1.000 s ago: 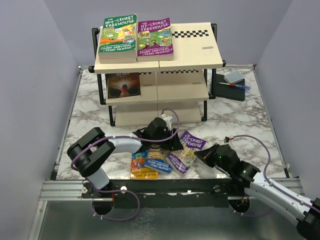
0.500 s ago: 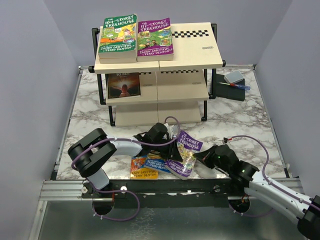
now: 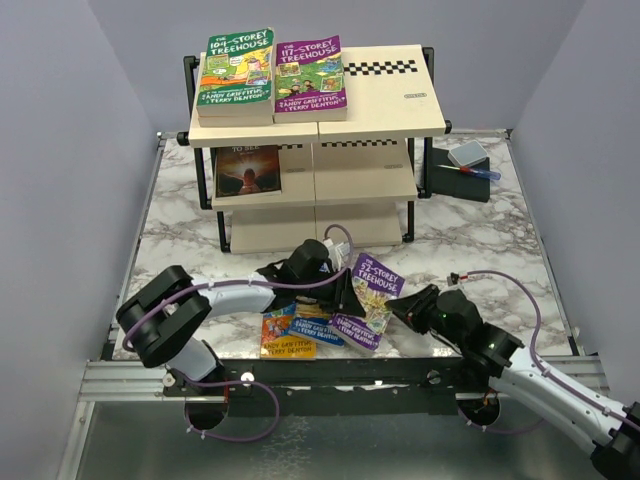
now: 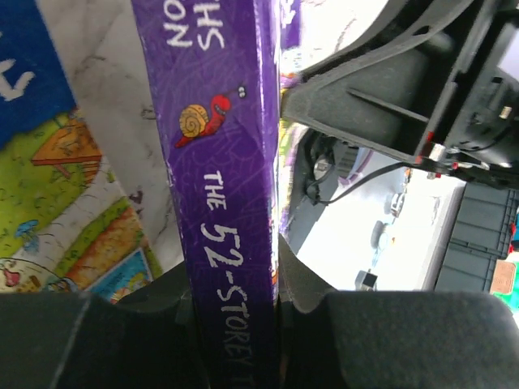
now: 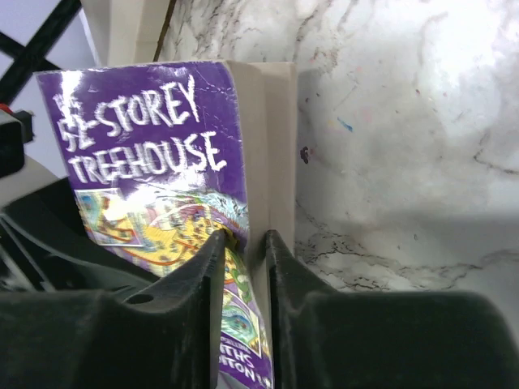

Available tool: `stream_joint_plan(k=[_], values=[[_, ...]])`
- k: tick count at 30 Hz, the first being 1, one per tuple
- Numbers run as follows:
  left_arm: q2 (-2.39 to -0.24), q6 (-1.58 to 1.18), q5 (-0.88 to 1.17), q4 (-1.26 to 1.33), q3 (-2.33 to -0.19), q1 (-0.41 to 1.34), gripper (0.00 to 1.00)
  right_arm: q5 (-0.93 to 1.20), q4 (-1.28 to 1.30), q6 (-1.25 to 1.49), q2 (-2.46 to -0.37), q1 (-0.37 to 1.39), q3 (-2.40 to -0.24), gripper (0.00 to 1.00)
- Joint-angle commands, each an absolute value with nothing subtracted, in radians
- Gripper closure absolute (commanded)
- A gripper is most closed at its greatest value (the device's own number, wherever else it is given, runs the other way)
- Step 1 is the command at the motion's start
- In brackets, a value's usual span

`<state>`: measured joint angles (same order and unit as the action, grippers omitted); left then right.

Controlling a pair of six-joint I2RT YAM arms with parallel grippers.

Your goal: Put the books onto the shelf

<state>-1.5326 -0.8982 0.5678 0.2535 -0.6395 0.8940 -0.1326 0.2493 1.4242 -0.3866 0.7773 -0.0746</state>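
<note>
At 6 o'clock of shelf [image 3: 390, 100], near front edge of table [image 3: 180, 240]: purple book [image 3: 372, 292], raised on edge, tilted. At its 9 o'clock: left gripper [image 3: 343, 290], clamped across spine. At its 4 o'clock: right gripper [image 3: 402, 308], fingers [image 5: 203, 279] loosely astride page edge. Flat on table at 8 o'clock of purple book: two more books [image 3: 290, 335]. On top tier, side by side: green book [image 3: 237, 70], second purple book [image 3: 310, 75]. On middle tier, left end: dark book [image 3: 248, 170].

Left arm [image 3: 235, 292], right arm [image 3: 520, 365] low, converging; left fingers [image 4: 113, 340] tight on purple book [image 4: 219, 121], right fingers [image 5: 162, 340] narrowly astride it.
</note>
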Motion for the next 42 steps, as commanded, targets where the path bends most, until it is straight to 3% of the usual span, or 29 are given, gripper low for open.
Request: stream_joint_plan(k=[1, 4, 9, 22, 28, 34, 42], values=[[-1.426, -0.915, 0.613, 0.340, -0.692, 0.889, 1.00, -0.137, 0.483, 1.427, -0.363, 0.784, 0.003, 0.65], [-1.368, -0.934, 0.597, 0.358, -0.684, 0.878, 1.00, -0.143, 0.500, 1.400, -0.346, 0.783, -0.043, 0.49], [-1.249, -0.971, 0.568, 0.385, -0.660, 0.859, 1.00, -0.117, 0.479, 1.314, -0.268, 0.784, -0.077, 0.35], [-0.965, -1.035, 0.488, 0.427, -0.590, 0.840, 1.00, 0.056, 0.221, 1.121, -0.020, 0.783, -0.139, 0.28], [-0.857, -1.039, 0.443, 0.436, -0.566, 0.839, 1.00, 0.063, 0.208, 1.015, -0.068, 0.784, -0.271, 0.23], [-0.736, -1.048, 0.394, 0.489, -0.521, 0.838, 1.00, 0.138, 0.072, 0.940, -0.099, 0.784, -0.334, 0.08], [-0.691, -1.083, 0.397, 0.547, -0.502, 0.839, 1.00, 0.414, -0.167, 0.847, -0.389, 0.784, -0.448, 0.02]])
